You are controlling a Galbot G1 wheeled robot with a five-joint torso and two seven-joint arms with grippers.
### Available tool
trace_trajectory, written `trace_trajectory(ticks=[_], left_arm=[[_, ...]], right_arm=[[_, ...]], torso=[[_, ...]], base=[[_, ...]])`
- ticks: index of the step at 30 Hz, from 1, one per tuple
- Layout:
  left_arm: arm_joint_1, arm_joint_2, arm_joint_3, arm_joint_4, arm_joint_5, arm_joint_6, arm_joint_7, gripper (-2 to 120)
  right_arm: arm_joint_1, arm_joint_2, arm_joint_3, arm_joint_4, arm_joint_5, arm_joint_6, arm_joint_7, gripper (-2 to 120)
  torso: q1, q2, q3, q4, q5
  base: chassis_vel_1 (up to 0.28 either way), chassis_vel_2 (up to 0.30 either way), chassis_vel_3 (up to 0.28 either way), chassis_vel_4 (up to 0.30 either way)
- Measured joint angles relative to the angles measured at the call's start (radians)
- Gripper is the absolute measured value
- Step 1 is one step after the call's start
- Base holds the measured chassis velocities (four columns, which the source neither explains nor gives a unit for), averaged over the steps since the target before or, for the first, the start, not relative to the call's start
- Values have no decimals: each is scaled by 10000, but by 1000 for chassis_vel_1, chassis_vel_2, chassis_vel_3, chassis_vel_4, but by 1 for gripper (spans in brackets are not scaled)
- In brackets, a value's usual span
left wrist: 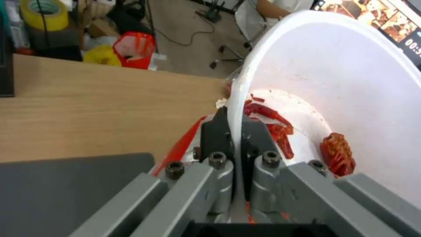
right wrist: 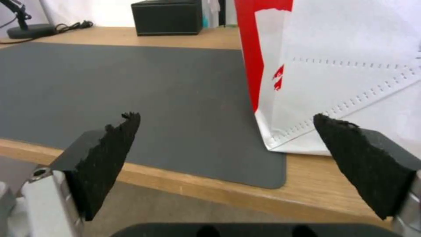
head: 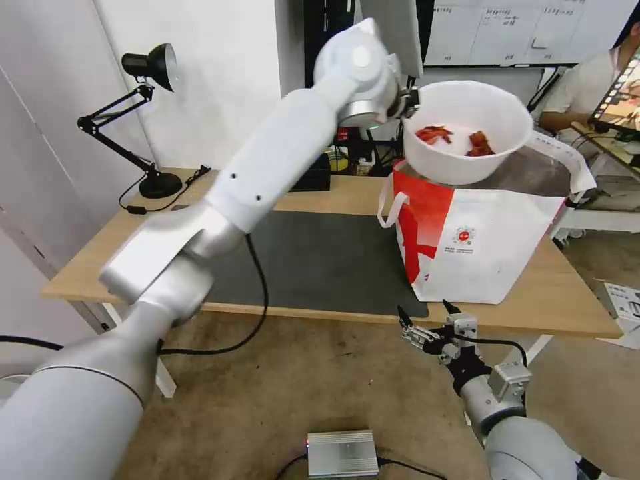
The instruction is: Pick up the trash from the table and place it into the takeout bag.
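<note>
Two fingers (left wrist: 215, 133) astride bowl (left wrist: 351, 98) rim.

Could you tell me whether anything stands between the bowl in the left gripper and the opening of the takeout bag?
Nothing visible does. The left gripper pinches the bowl by its rim, directly above the takeout bag, whose open top lies just beneath. The right gripper hangs open a little above table height, near the front edge.

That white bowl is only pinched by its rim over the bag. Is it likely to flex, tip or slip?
The bowl, thin-walled and nearly empty, is probably light. The left gripper clamps one rim spot only, so it may flex or swing. It already hangs tilted above the takeout bag, so the shells could slide.
</note>
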Motion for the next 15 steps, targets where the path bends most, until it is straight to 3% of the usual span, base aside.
trace_trajectory(ticks=[9, 15], left_arm=[[95, -161, 247, 94, 545, -415, 35, 0], [247, -171, 641, 122, 1127, -1077, 41, 0]], right_arm=[[0, 0, 0, 0, 0, 0, 0, 100], [0, 0, 0, 0, 0, 0, 0, 100]], torso=[[1, 1, 1, 2, -2], [0, 1, 1, 4, -3]], base=[[0, 0, 0, 0], [0, 0, 0, 0]])
